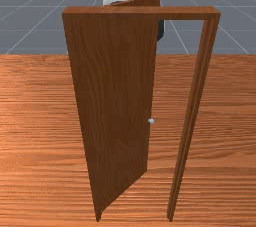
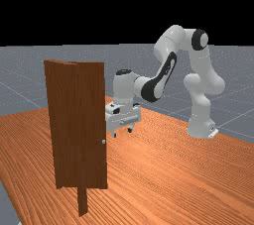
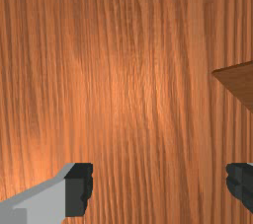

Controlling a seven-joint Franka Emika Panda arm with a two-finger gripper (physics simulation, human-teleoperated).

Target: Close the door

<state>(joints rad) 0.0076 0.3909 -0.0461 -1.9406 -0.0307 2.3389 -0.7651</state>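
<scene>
- You have the door frame (image 1: 140,13) nearest in the front view, its bare post (image 1: 192,106) running down right of centre; a wide gap parts it from the door, so your closing isn't done.
- Just behind, your door (image 1: 112,96) slants away from the front view's left post, across the middle left, standing well ajar. The whole closing swing looks left to do.
- Your knob (image 1: 151,121) sits by the door's free edge, a little below the centre of the frame; nothing is touching it.
- Farther back, your gripper (image 2: 122,133) hangs near the middle of the far view, just right of the door and apart from it. It is released and grasps nothing: in the wrist view the fingers (image 3: 79,188) are spread wide with bare table between.
- For edges, mind the bare post first, where the door should land; keep your fingers out of that gap.
- Next, watch the door's corner (image 3: 239,82) near one finger's side in the wrist view; a careless sideways move could clip it.
- You seem to be on the pushing side, behind the door, with free room over the table (image 2: 163,169) toward the far view's lower right, and the arm (image 2: 201,63) rising beyond, upper right.
</scene>
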